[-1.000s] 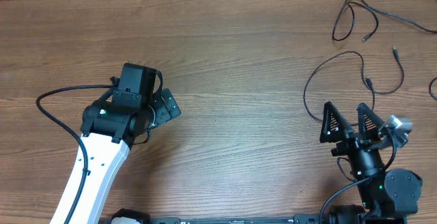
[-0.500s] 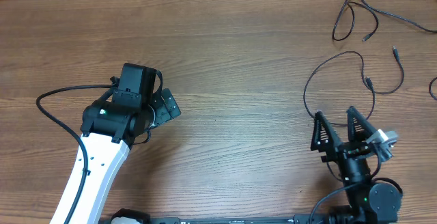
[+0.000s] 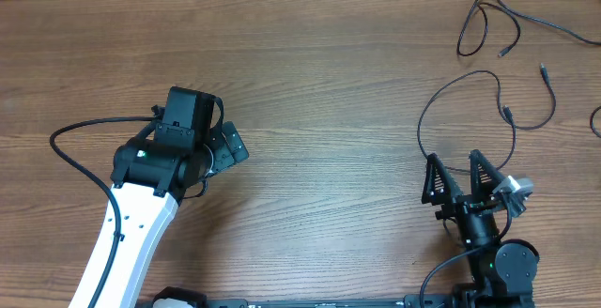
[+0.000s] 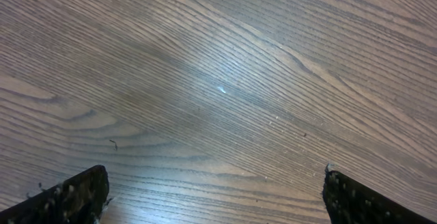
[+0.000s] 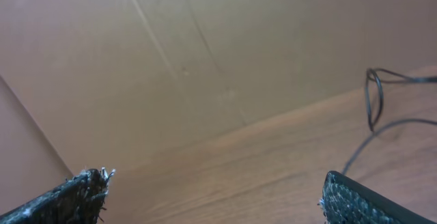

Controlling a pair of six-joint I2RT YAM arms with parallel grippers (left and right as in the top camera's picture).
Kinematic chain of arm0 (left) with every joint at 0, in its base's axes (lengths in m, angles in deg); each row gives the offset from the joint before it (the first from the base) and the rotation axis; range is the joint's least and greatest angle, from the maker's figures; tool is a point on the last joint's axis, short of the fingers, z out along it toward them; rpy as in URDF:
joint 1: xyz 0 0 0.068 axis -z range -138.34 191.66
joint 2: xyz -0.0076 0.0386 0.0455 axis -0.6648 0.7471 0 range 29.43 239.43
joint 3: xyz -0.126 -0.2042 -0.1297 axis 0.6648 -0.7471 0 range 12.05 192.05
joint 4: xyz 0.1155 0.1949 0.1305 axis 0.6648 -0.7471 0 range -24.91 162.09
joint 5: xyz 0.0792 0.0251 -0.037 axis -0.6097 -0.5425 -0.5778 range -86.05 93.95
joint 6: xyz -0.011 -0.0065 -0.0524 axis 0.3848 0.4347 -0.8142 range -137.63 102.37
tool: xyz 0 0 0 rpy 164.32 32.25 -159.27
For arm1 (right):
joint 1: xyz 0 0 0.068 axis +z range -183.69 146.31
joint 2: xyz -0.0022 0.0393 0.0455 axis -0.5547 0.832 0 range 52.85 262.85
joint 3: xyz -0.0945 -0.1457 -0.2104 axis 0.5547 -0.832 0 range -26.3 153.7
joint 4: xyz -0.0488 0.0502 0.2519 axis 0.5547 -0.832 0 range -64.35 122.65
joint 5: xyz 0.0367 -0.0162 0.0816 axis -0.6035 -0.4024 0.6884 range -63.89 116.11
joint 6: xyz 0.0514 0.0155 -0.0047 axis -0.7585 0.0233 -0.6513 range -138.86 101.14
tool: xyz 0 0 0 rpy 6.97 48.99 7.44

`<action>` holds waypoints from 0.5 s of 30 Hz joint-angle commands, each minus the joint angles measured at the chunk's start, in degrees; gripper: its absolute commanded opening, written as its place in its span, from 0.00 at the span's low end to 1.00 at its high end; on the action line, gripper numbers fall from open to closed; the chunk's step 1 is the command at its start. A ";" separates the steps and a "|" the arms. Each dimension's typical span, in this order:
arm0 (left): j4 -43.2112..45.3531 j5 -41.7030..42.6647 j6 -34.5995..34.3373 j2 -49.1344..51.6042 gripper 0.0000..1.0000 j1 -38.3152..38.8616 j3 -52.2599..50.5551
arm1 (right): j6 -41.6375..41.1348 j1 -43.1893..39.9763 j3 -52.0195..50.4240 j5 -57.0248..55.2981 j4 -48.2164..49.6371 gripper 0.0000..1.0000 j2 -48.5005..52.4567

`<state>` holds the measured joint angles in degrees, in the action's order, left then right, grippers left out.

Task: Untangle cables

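Note:
Several thin black cables lie loose at the table's far right. One cable (image 3: 517, 26) curls at the top right, a second cable forms a wide loop (image 3: 451, 84), and the same cable (image 3: 552, 101) bends on beside it. My right gripper (image 3: 457, 173) stands open just below the loop, fingers apart, with nothing between them. Its wrist view looks along the table, showing a cable loop (image 5: 372, 101) at the right and empty space between the fingers (image 5: 358, 202). My left gripper (image 3: 223, 148) is far off at the left, open over bare wood (image 4: 218, 87).
The wooden table (image 3: 329, 83) stretches between the two arms. A brown cardboard wall (image 5: 205, 46) rises behind the table's far edge. Another cable end (image 3: 595, 120) shows at the right border. The left arm's own black wire (image 3: 70, 134) loops out to the left.
My right gripper has lowered, hardly moving sideways, still open. The left arm has not moved.

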<state>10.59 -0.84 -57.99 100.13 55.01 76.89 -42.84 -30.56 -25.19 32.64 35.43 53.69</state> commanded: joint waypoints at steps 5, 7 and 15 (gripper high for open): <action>0.15 -0.72 0.07 -0.96 0.99 -0.20 -0.13 | 0.46 0.00 -0.63 -1.73 -0.11 1.00 -0.72; 0.15 -0.72 0.07 -0.96 0.99 -0.22 -0.13 | 0.46 0.00 -0.63 -2.45 -1.27 1.00 -0.72; 0.15 -0.72 0.07 -0.96 1.00 -0.20 -0.13 | 2.47 0.02 -0.63 -3.69 -7.45 1.00 -0.72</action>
<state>10.61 -0.84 -57.99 100.13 55.01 76.89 -42.06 -30.60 -25.24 30.12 28.15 53.69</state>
